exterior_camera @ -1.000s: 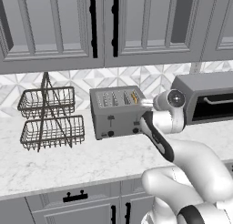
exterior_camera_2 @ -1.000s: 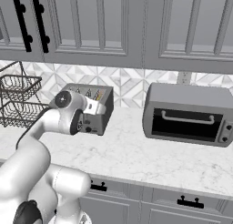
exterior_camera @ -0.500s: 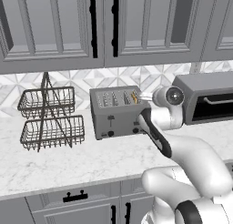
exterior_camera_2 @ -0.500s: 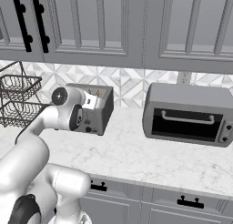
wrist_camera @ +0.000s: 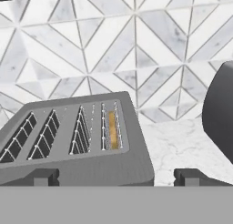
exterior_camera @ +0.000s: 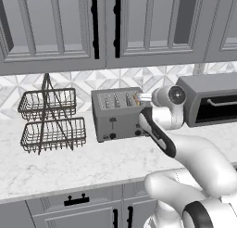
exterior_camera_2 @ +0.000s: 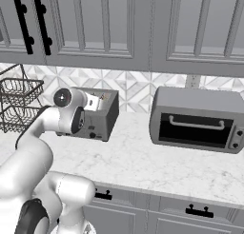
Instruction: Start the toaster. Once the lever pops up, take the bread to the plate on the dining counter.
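The grey toaster [exterior_camera: 116, 115] stands on the kitchen counter against the tiled wall, also seen from the other side [exterior_camera_2: 101, 119]. In the hand view, the bread [wrist_camera: 111, 129] sits deep in the rightmost slot of the toaster [wrist_camera: 86, 166], with just its golden edge showing. My gripper [exterior_camera: 140, 98] hovers open at the toaster's upper right corner, level with its top [exterior_camera_2: 101, 100]. Its two dark tips [wrist_camera: 45, 176] stand wide apart with nothing between them. The plate and the dining counter are out of view.
A dark toaster oven [exterior_camera: 210, 99] sits close to the right of the toaster [exterior_camera_2: 198, 119]. A two-tier wire basket rack [exterior_camera: 51, 120] stands to the left. Grey wall cabinets [exterior_camera: 115, 28] hang overhead. Bare marble counter [exterior_camera_2: 143, 161] lies in front.
The hand has risen a little and edged toward the toaster's top. The jaws have stayed open, and the toaster and bread have not moved.
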